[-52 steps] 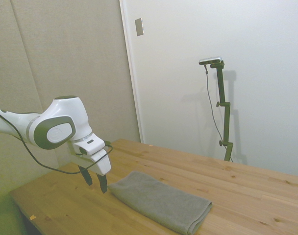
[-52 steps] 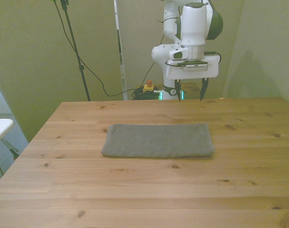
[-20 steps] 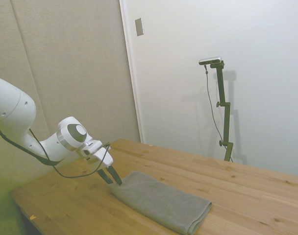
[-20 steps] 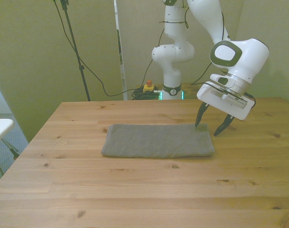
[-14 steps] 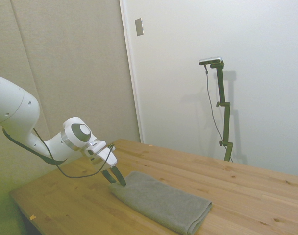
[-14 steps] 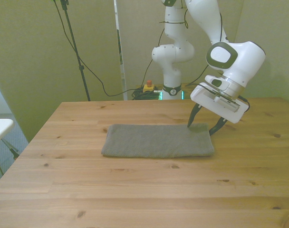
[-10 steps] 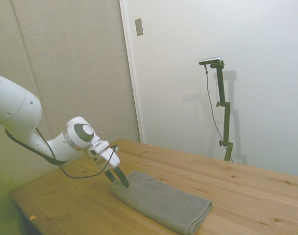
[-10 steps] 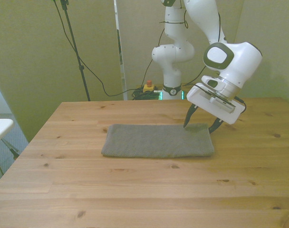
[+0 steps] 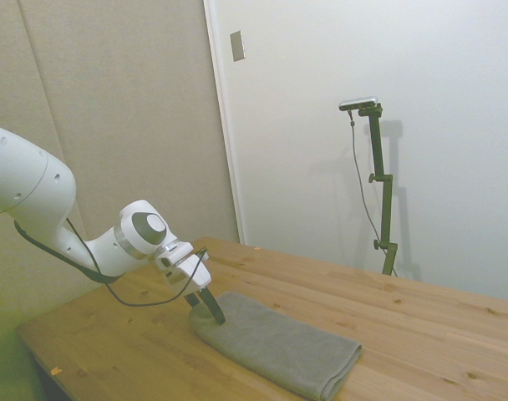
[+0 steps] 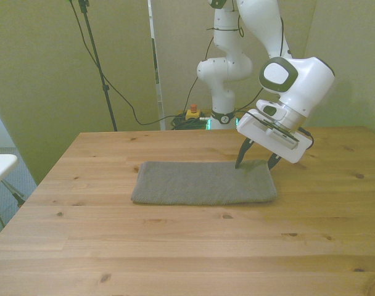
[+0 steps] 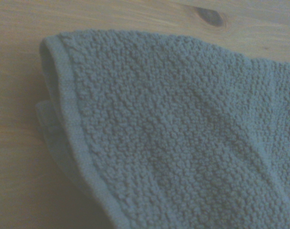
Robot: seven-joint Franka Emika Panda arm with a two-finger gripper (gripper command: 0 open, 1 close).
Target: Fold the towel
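Straddling the hemmed end of the towel (image 10: 203,182) directly beneath it, the gripper (image 10: 256,163) stands spread, holding nothing; soft, limp, layered cloth likely needs every layer pinched.

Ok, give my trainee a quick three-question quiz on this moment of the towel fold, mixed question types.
1. True or false: the gripper is at the end of the towel on the front view's right.
2. Multiple choice: the towel lies A) flat on the table, layered; B) draped over the table's edge; C) lifted clear of the table.
3. Fill in: in the front view the gripper's fingers stand ____, one on either side of the towel's far corner.

Key: 1 true. 2 A. 3 open.
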